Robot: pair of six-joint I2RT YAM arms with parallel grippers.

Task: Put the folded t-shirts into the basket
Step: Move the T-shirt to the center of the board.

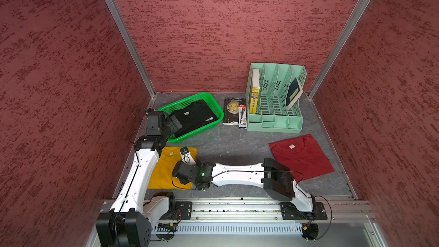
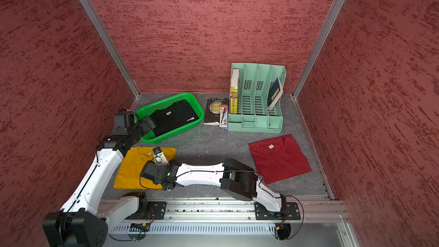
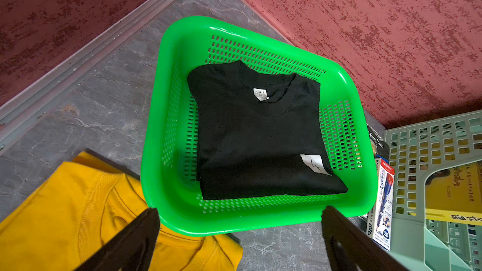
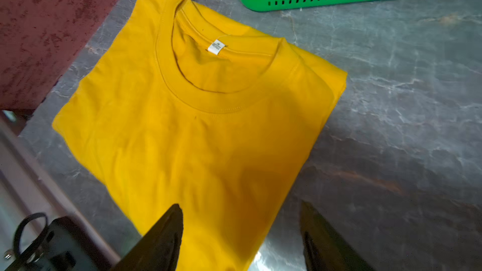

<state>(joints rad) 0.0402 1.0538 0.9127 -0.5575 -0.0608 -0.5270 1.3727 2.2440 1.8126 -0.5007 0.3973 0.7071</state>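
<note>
The green basket (image 1: 190, 96) stands at the back left with the black t-shirt (image 1: 193, 116) lying flat inside it. The left wrist view shows that shirt (image 3: 260, 136) and its white patch. My left gripper (image 3: 240, 209) is open and empty, just outside the basket's near rim (image 3: 234, 228). The yellow t-shirt (image 1: 164, 172) lies flat on the table in front of the basket. My right gripper (image 4: 240, 204) hovers open over its right edge, one finger above the yellow t-shirt (image 4: 198, 131) and one above bare table. The red t-shirt (image 1: 301, 155) lies at the right.
A mint file organiser (image 1: 275, 98) with books stands at the back right. A dark book (image 1: 231, 111) and a pen box (image 1: 242, 115) lie between it and the basket. Red walls enclose three sides. A metal rail (image 1: 237, 210) runs along the front.
</note>
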